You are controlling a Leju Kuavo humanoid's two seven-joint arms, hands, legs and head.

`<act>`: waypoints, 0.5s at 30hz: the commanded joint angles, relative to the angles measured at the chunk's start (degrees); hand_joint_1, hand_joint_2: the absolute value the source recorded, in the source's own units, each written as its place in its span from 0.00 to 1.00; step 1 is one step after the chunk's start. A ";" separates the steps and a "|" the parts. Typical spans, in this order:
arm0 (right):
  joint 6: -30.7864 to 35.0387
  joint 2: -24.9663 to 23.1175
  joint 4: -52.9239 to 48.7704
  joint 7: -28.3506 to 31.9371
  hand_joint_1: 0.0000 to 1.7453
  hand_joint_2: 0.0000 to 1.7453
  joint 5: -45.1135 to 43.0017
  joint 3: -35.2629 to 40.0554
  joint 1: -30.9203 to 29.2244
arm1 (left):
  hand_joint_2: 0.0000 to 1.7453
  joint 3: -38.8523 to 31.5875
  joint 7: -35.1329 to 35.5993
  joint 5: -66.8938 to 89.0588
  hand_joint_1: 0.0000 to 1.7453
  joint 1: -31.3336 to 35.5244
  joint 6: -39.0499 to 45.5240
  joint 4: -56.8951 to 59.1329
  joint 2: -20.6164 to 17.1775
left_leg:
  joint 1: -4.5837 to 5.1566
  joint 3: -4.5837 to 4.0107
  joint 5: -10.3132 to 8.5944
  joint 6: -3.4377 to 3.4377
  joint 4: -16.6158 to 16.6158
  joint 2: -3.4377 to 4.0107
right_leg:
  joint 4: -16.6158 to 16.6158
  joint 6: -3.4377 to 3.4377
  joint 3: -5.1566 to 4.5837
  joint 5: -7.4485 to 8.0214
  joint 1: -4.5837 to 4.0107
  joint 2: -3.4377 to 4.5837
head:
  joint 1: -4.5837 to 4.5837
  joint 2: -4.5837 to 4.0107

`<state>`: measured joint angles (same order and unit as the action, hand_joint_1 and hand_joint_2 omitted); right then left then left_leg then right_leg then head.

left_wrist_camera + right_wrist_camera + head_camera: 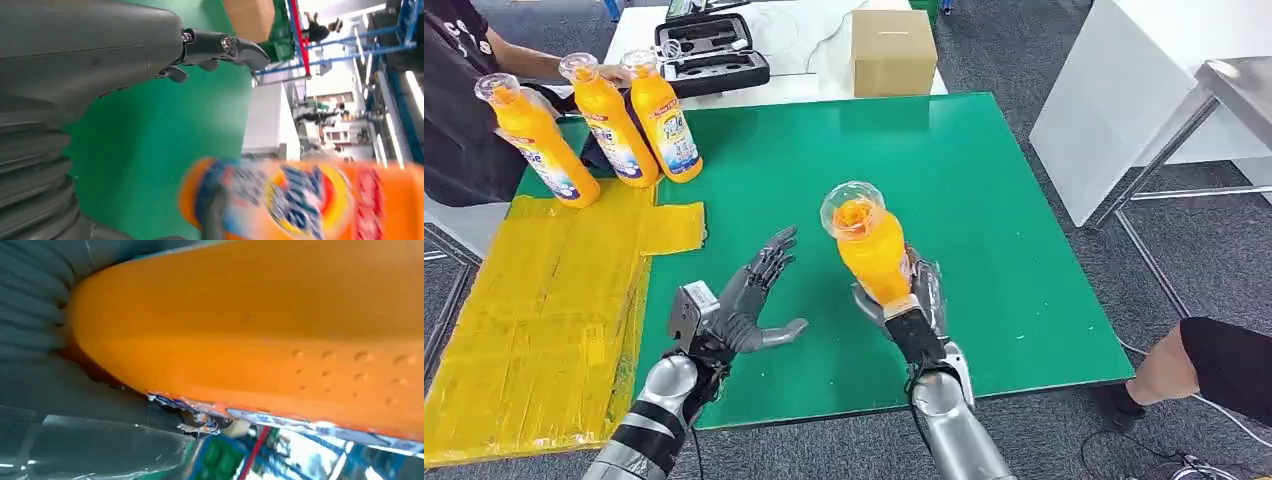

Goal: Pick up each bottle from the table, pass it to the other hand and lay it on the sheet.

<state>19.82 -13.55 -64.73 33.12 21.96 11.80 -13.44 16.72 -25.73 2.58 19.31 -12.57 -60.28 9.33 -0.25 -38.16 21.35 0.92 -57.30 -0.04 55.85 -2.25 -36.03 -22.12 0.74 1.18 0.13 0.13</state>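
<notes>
My right hand [911, 300] grips an orange bottle [869, 248] with a clear cap, holding it upright above the green table [984, 200]. The same bottle [260, 335] presses close against the right wrist camera, and its label [305, 200] appears blurred in the left wrist view. My left hand [749, 300] is open, fingers spread, a little to the left of the bottle and apart from it; its fingers [220, 47] reach over the green surface. Three more orange bottles [609, 120] stand at the table's far left. The yellow sheet [544, 300] lies on the left.
A person [464, 90] at the far left has a hand by the standing bottles. A cardboard box [894, 52] and a black case [709, 50] sit beyond the green table. Another person's leg [1214, 365] is at the right, near a white table [1144, 90].
</notes>
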 commanded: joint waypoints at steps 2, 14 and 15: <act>-2.17 -6.01 20.45 3.79 0.98 1.00 -4.03 4.26 -8.61 | 1.00 4.77 0.61 -2.11 0.00 5.23 1.30 2.93 0.17 | -0.04 0.26 0.11 -0.06 0.00 0.10 | 0.00 0.09 0.23 -0.08 -0.05 0.01 | -0.02 0.00; -0.78 -6.45 27.57 0.28 0.95 1.00 -14.58 23.35 -13.22 | 1.00 7.23 1.08 -2.61 0.00 8.29 3.35 4.36 0.85 | -0.03 0.20 0.11 -0.06 -0.05 0.05 | 0.04 0.10 0.19 -0.10 -0.04 -0.04 | -0.04 0.00; -1.24 -6.45 27.37 0.21 0.96 1.00 -15.14 25.70 -13.31 | 1.00 7.03 1.09 -2.83 0.00 8.42 3.61 4.79 0.83 | -0.03 0.32 0.18 -0.07 -0.08 0.05 | 0.09 0.13 0.31 -0.17 -0.04 -0.06 | -0.04 0.00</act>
<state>20.28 -20.17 -46.57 35.14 12.41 21.42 -21.00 20.92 -25.24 0.35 23.31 -9.99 -60.19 10.56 -0.25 -38.18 21.35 0.91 -57.29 -0.04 55.86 -2.23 -36.05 -22.14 0.75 1.17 0.09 0.13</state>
